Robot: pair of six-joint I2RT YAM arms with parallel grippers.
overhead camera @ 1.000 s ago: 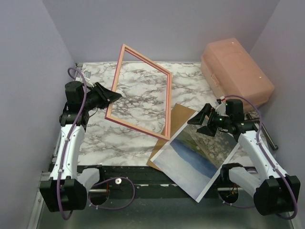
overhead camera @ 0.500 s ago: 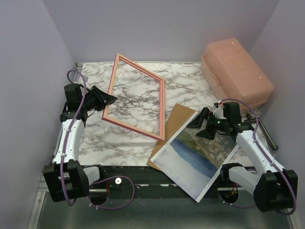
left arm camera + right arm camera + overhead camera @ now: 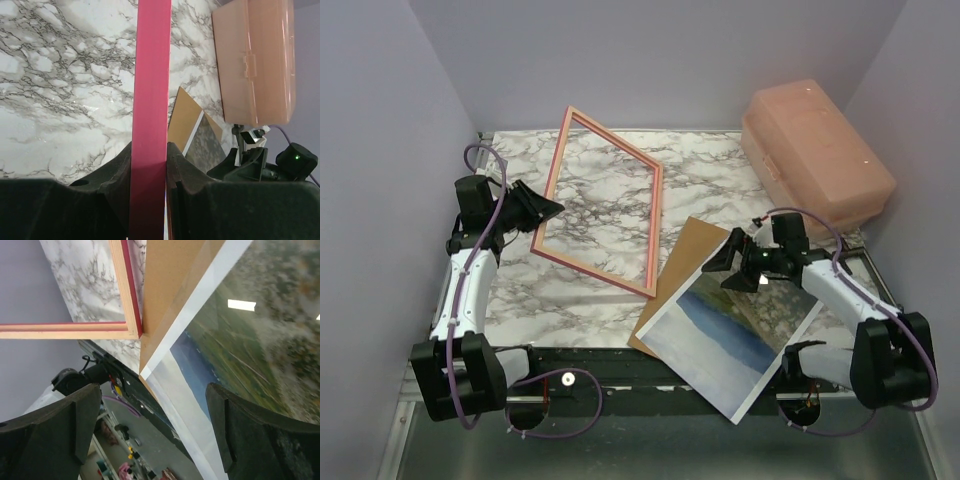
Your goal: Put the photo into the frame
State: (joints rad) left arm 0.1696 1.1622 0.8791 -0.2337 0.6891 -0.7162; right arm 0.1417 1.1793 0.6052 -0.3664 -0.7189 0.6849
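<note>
Left jaws clamp the stiff frame (image 3: pixel 150 100); the thin, limp photo (image 3: pixel 735 330) beneath the empty, wide-open right jaws seems best nipped at its overhanging corner.

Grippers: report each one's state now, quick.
Left gripper: shut on the frame, at its edge.
Right gripper: open, empty, above the photo.

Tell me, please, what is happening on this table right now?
The left gripper is clamped on one edge of the pink frame and holds it tilted above the marble table. The right gripper hovers open over the landscape photo, which lies face up on a brown board at the table's near edge. The photo is not yet in the frame.
</note>
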